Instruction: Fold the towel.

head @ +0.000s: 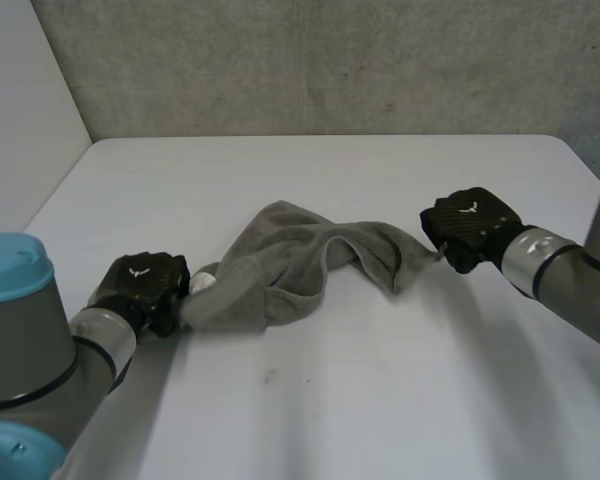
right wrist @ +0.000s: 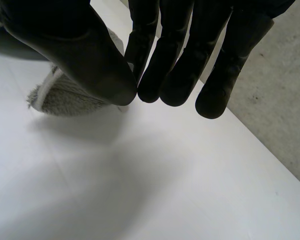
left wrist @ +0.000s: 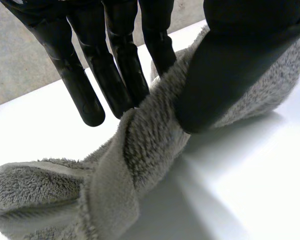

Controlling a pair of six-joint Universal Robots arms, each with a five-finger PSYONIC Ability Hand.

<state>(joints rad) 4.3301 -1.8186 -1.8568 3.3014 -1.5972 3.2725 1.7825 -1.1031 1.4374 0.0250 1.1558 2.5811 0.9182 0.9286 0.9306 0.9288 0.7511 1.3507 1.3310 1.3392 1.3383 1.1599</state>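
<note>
White table below a grey wall bears the grey towel, which lies near the middle, bunched into a loose rope with a raised fold along it. Its long axis runs crosswise, from the nearer left end up toward the farther right end. At the left end the left hand grips it. In the left wrist view the thumb presses the twisted pile against the fingers. At the right end the right hand meets a thin corner. In the right wrist view its thumb closes on the fingertips, seemingly pinching the towel's edge, though the contact is partly hidden.
</note>
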